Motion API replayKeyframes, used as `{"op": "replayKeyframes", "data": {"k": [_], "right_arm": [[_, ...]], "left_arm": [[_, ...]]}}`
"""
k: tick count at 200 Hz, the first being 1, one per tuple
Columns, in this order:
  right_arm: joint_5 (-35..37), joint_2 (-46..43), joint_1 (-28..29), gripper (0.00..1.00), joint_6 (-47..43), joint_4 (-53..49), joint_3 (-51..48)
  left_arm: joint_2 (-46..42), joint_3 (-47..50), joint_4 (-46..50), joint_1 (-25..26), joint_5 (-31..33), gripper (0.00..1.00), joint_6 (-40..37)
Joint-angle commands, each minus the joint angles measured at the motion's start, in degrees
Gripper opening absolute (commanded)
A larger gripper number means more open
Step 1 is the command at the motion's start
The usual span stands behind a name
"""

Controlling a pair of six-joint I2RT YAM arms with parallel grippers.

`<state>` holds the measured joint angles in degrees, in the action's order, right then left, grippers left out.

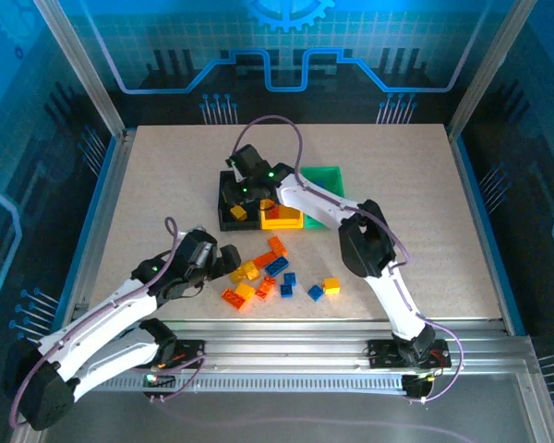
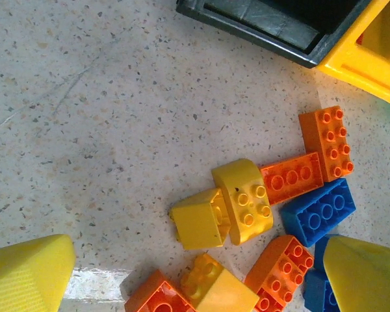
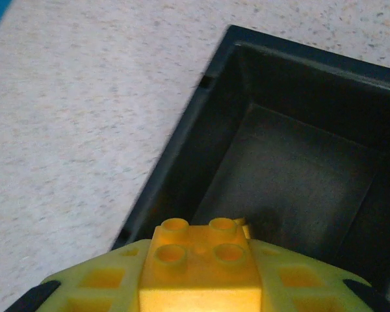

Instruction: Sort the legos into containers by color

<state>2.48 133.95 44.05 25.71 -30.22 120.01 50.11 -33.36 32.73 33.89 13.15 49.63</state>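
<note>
Right gripper (image 3: 198, 286): clamped on a yellow lego (image 3: 198, 263), just above the black bin (image 3: 182, 140).
Left gripper (image 2: 195, 276): fingers wide apart, low over the loose legos (image 1: 268, 272).
Loose legos: yellow, orange and blue, on the table (image 1: 148, 185) near the black bin.
Other bins: yellow bin (image 1: 282, 220) right beside the black bin, green bin (image 1: 325, 177) farther along.

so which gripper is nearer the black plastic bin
Right. The right gripper holds a yellow studded brick above the black bin; the left gripper hovers over loose bricks.

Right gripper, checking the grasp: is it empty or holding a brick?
Holding: the right gripper clamps a yellow brick over the black bin.
</note>
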Motion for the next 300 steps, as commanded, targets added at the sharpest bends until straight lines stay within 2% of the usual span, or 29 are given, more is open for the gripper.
{"op": "replayKeyframes", "data": {"k": [1, 20, 34, 54, 76, 108, 162, 185, 224, 242, 256, 300], "right_arm": [[-1.5, 3.5, -1.2, 0.36, 0.8, -3.3, 6.4], [-2.2, 4.0, -1.5, 0.55, 0.8, -3.5, 8.1], [-2.4, 2.7, -1.6, 0.63, 0.5, -3.6, 8.2], [-2.4, -0.3, -1.6, 0.68, 0.4, -2.7, 6.1], [-2.2, -8.0, -1.6, 0.7, 1.5, -0.8, 0.0], [-0.6, -21.4, -1.6, 0.71, 4.9, 3.0, -16.8], [6.9, -45.4, -3.3, 0.75, 12.9, -0.4, -48.6], [7.7, -55.2, -7.7, 0.78, 17.6, -4.2, -61.8], [7.8, -68.4, -20.5, 0.83, 21.2, -10.6, -77.1], [5.2, -69.6, -25.8, 0.85, 20.2, -10.3, -79.6], [4.3, -66.9, -29.0, 0.85, 19.2, -10.1, -79.2], [3.3, -55.7, -30.9, 0.82, 16.6, -9.1, -75.2]], "left_arm": [[-0.8, 0.8, 1.1, -0.5, -0.9, 0.99, 0.0], [-0.7, 0.8, 1.1, -0.5, -1.0, 0.99, -0.3], [-0.8, 0.8, 1.2, -0.6, -0.8, 0.99, -0.4], [-0.9, 0.5, 1.2, -0.6, -0.5, 0.99, -0.5], [-1.4, 0.3, 1.1, -0.7, -0.4, 0.99, -0.4], [-1.5, 0.2, 0.3, -0.9, -0.8, 0.99, -0.8], [-0.4, 0.8, -1.4, -1.6, -1.0, 0.99, -1.0], [0.5, 1.5, -3.2, -2.0, -1.7, 0.99, -0.8], [3.1, 2.6, -6.5, -2.4, -3.5, 0.99, -0.3], [4.4, 2.7, -7.5, -2.7, -4.2, 0.99, -0.2], [5.2, 2.8, -8.1, -2.7, -4.6, 0.99, -0.1], [5.8, 3.0, -8.5, -2.9, -5.1, 0.99, -0.2]]}}
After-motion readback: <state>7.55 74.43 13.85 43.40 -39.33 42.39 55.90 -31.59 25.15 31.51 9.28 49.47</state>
